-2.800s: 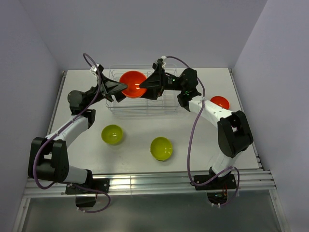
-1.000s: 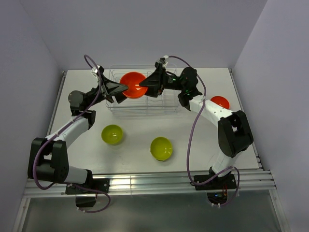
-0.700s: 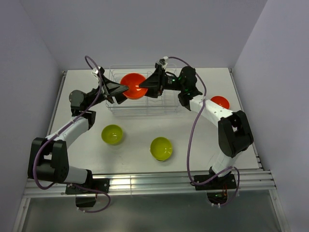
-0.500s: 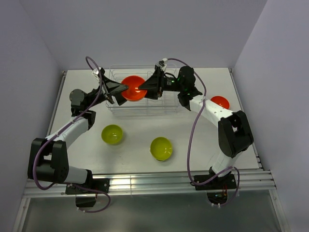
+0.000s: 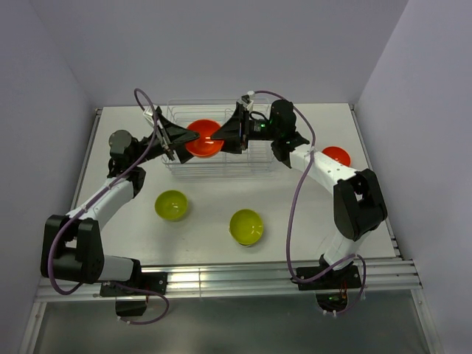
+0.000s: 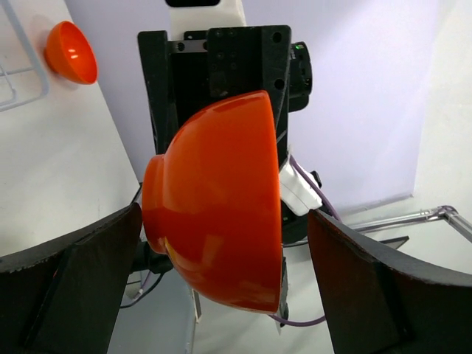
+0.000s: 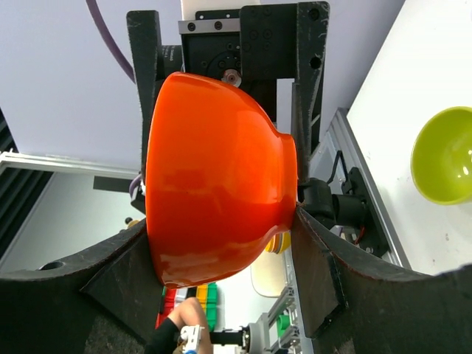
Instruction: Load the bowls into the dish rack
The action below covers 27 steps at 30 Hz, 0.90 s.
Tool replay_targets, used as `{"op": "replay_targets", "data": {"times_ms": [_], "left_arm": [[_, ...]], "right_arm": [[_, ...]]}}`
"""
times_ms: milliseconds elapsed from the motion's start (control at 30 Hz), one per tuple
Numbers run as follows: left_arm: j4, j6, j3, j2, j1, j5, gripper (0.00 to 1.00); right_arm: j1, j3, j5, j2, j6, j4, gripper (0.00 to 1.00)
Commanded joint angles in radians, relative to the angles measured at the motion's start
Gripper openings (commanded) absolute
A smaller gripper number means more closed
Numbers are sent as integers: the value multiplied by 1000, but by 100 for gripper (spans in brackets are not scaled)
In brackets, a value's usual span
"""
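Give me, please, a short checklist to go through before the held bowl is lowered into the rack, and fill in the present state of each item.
1. Right gripper holds the held bowl firmly: ok, both fingers sit against it in the right wrist view.
2. Left gripper clear of the bowl: cannot tell; one finger stands off the rim, the other is close to the foot.
3. Bowl above the rack: ok.
4. Slot under the bowl free: cannot tell, the bowl and grippers hide it.
5. All bowls loaded: not ok; the green bowls and a second orange bowl lie on the table.
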Motion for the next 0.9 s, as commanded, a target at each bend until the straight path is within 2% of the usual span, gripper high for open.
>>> {"op": "replay_targets", "data": {"times_ms": [0,367,467,700,800,867], "left_arm": [[-87,93,48,-41,4,-21,99],[-69,86,28,-60,26,-24,99],[-48,80,28,-68,41,-23,100],[-46,99,88,-63,69,33,100],[-92,148,108,-80,95,43,100],[-179,216,118,-96,115,51,100]], "right_arm": [[-3,57,-3,-59,-28,8,0],[-12,56,-1,-68,-78,-40,0],[-22,74,23,-77,-181,-151,0],[-43,212,136,-76,-451,-539,0],[-64,299,202,-71,-592,-700,0],[-72,349,278,-64,-687,-811,0]]}}
